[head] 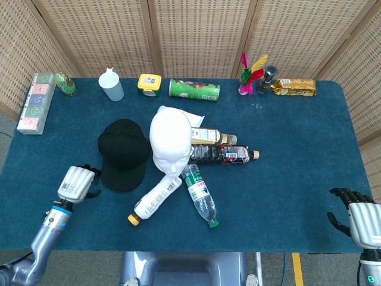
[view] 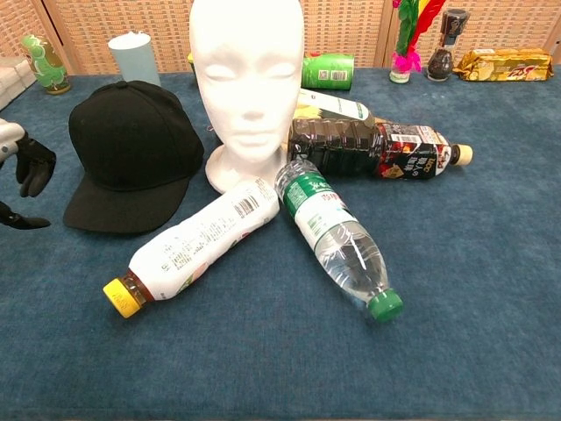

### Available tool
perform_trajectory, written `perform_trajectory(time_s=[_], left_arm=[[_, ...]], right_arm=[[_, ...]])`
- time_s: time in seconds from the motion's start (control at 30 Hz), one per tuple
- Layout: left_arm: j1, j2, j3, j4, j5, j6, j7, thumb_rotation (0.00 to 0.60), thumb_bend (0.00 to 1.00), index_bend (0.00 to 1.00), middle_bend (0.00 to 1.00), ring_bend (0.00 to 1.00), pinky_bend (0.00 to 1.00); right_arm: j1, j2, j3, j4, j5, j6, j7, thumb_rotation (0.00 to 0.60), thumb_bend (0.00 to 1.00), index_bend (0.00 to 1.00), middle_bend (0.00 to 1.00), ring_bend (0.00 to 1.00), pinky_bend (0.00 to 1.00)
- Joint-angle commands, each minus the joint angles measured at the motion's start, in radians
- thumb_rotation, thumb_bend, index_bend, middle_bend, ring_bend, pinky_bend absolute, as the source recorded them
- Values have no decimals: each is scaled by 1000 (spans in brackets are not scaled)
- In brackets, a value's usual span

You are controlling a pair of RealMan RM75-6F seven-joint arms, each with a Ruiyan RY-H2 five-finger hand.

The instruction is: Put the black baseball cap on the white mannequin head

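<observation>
From the head view, the black baseball cap (head: 124,154) lay flat on the table (head: 286,131), just left of the white mannequin head (head: 170,141). The left robot hand (head: 77,183), fingers apart and empty, hovered just beside its brim; the right robot hand (head: 362,220) waited, released, by the table's right edge. In the chest view, the left robot hand (view: 22,175) sat near the cap's left edge, not touching.

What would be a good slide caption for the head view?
Left hand nears the black baseball cap lying beside the white mannequin head among scattered bottles.
</observation>
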Motion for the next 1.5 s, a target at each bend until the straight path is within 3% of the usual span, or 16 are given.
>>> perform_trajectory(time_s=[0.03,0.93,1.27,1.5], left_arm=[[-21,-44,-2,29,-10,-17,2,600,59,665,660,511,674],[-75,-178,-2,156,-32,-23,12,600,66,665,660,511,673],[-98,-219,-15,222,-14,13,-57,600,210,666,660,511,673],[-134,-232,-55,264,10,68,-105,600,214,666,624,479,673]], right_arm=[[-2,2,1,2,3,2,3,600,258,329,399,427,471],[-26,18,1,22,23,15,33,600,258,329,399,428,471],[-37,21,4,33,27,31,48,600,259,329,399,430,471],[-47,24,8,38,26,49,55,600,259,329,399,433,470]])
